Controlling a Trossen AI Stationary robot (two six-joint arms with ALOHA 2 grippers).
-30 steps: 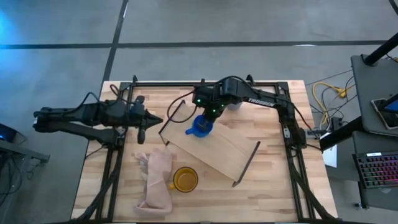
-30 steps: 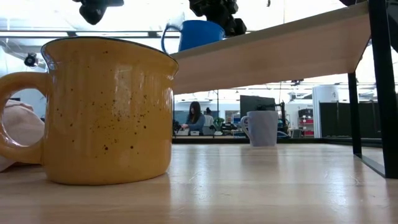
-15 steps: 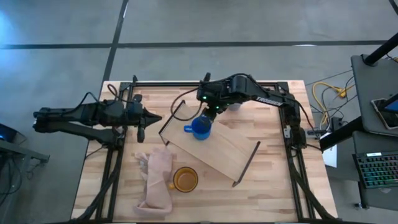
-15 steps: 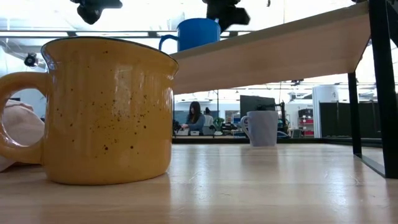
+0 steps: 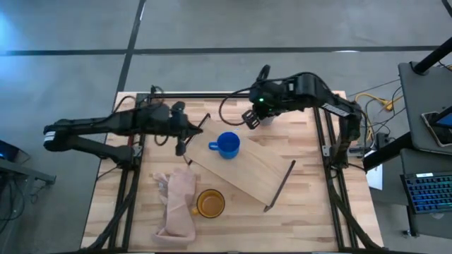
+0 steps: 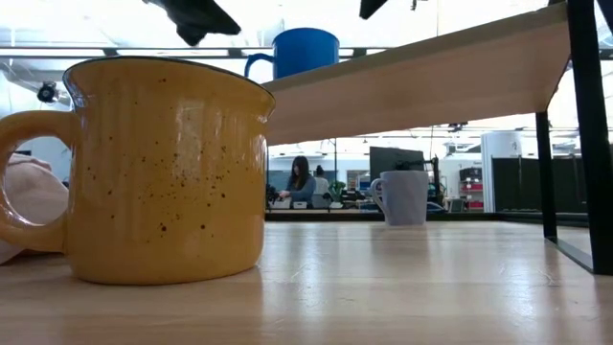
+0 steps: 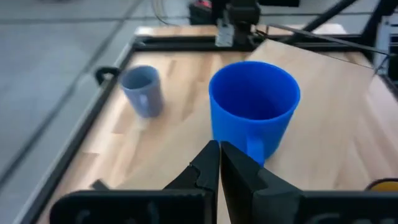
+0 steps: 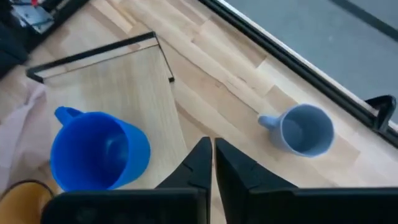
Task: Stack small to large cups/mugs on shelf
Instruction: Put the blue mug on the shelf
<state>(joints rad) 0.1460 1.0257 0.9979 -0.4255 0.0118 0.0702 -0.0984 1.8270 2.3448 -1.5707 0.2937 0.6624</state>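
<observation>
A bright blue mug (image 5: 227, 144) stands upright with its base on the light-wood shelf (image 5: 247, 171), left of its middle, handle toward the table's left. It also shows in the left wrist view (image 7: 254, 112). A grey-blue mug (image 8: 305, 129) stands on the table behind the shelf. A yellow-orange mug (image 5: 210, 203) stands on the table near the front. My left gripper (image 5: 196, 128) is shut and empty, just left of the blue mug's handle. My right gripper (image 5: 249, 118) is shut and empty, above the far side of the table, between the two blue mugs.
A pale pink-beige cloth (image 5: 176, 204) lies beside the yellow-orange mug. The shelf lies slantwise on the table, with black metal frames (image 5: 280, 185) at both ends. A black frame runs around the table's edges (image 5: 330, 152). A person (image 6: 300, 180) sits far behind in the room.
My right gripper has let go of the blue mug, risen and drawn back toward the table's far right. The mug now stands free and upright on the shelf. My left gripper has moved toward the table's right, up to the blue mug's handle side.
</observation>
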